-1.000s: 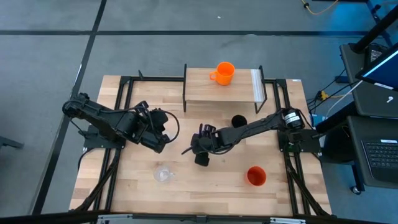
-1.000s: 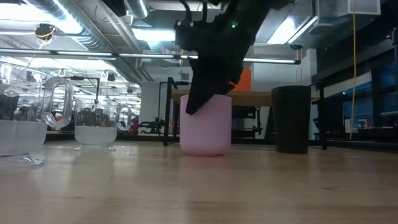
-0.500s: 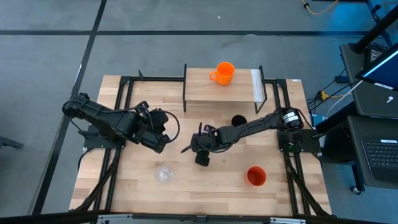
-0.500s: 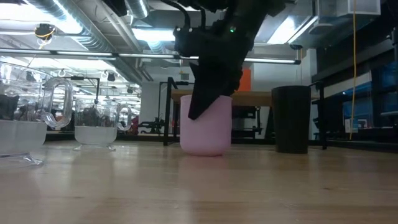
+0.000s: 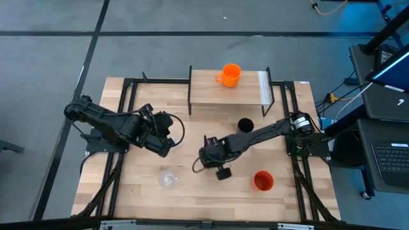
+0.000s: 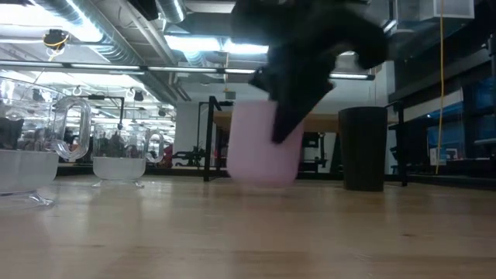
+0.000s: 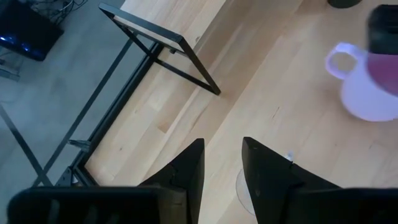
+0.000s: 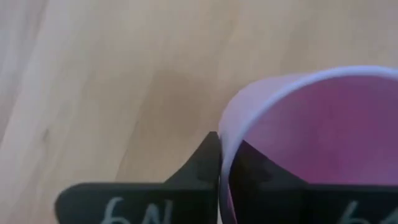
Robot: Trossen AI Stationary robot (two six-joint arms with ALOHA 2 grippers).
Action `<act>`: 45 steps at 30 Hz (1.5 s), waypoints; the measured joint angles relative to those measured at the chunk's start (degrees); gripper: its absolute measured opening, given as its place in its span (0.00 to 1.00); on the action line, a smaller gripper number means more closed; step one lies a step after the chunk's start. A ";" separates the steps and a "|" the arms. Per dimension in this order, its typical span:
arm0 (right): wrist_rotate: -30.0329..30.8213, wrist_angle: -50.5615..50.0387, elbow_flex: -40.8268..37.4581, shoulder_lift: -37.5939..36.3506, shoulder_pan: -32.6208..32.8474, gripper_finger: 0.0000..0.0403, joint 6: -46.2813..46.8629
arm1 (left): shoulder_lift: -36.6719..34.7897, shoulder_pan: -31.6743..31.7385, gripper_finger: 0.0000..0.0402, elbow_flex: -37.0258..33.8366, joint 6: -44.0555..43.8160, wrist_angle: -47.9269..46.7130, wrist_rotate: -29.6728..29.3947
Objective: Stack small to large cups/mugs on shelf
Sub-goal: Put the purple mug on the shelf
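Observation:
The lilac mug (image 8: 311, 130) stands near the table's middle, and its handle (image 7: 341, 59) shows in the left wrist view. My right gripper (image 5: 211, 158) hovers over it, shut on its wall, and hides it in the high view. My left gripper (image 7: 222, 163) waits open over the table's left half, holding nothing. On the shelf (image 5: 211, 92) at the far edge the orange mug (image 5: 230, 73) rests on its base. The black cup (image 5: 245, 124), the red-orange cup (image 5: 263, 180) and a clear tumbler (image 5: 167, 179) stand on the table. My right gripper pinches the lilac mug's wall at the rim (image 8: 225, 146), with one finger (image 8: 205, 158) outside and the other inside the mug. The fingers come from above, slanting down. The mug stays upright; I cannot tell whether its base (image 6: 260, 182) has left the table.
Black frame rails (image 5: 128, 96) run along both sides of the table and beside the shelf. Clear glass vessels (image 6: 116, 159) show at the left of the low view. Bare wood (image 5: 211, 198) lies along the near edge, between the tumbler and the red-orange cup.
My right gripper has shut on the lilac mug's wall, turned about over it and shifted a little toward the table's near edge. In the low view the mug has moved slightly to the right and shows blurred.

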 joint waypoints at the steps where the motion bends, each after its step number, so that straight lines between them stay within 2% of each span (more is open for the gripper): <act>1: -0.10 -2.11 0.85 -0.05 0.59 0.04 -2.52 | 0.00 0.00 0.25 0.00 0.00 0.00 0.00; 4: -2.07 -5.15 2.94 -0.05 2.22 0.03 -9.87 | 0.00 0.00 0.25 0.00 0.00 0.00 -0.02; 8: -10.16 -7.96 4.14 -0.08 4.34 0.04 -23.59 | 0.00 0.00 0.25 0.00 0.00 0.00 0.00; 13: -10.56 -10.93 2.11 -0.08 7.32 0.04 -39.54 | 0.00 0.00 0.25 0.00 0.00 0.00 0.00; 16: -8.78 -10.74 0.66 -0.08 8.87 0.03 -43.67 | 0.00 0.00 0.25 0.00 0.00 0.00 0.00; 20: -6.71 -10.54 0.10 -0.08 10.35 0.05 -43.69 | 0.00 0.00 0.25 0.00 0.00 0.02 0.00; 26: -6.53 -9.06 0.10 -0.08 11.12 0.16 -37.70 | 0.00 0.00 0.25 0.00 0.00 0.02 0.00; 34: -6.49 -10.10 0.57 -0.08 11.14 0.30 -36.42 | 0.00 0.00 0.25 0.00 0.00 0.02 0.00; 39: -6.55 -13.01 4.78 -0.08 11.14 0.36 -29.72 | 0.00 0.00 0.25 0.00 0.00 0.04 0.00; 45: -6.62 -19.05 12.45 -0.08 11.16 0.37 -18.66 | 0.00 0.00 0.25 0.00 0.00 0.04 0.00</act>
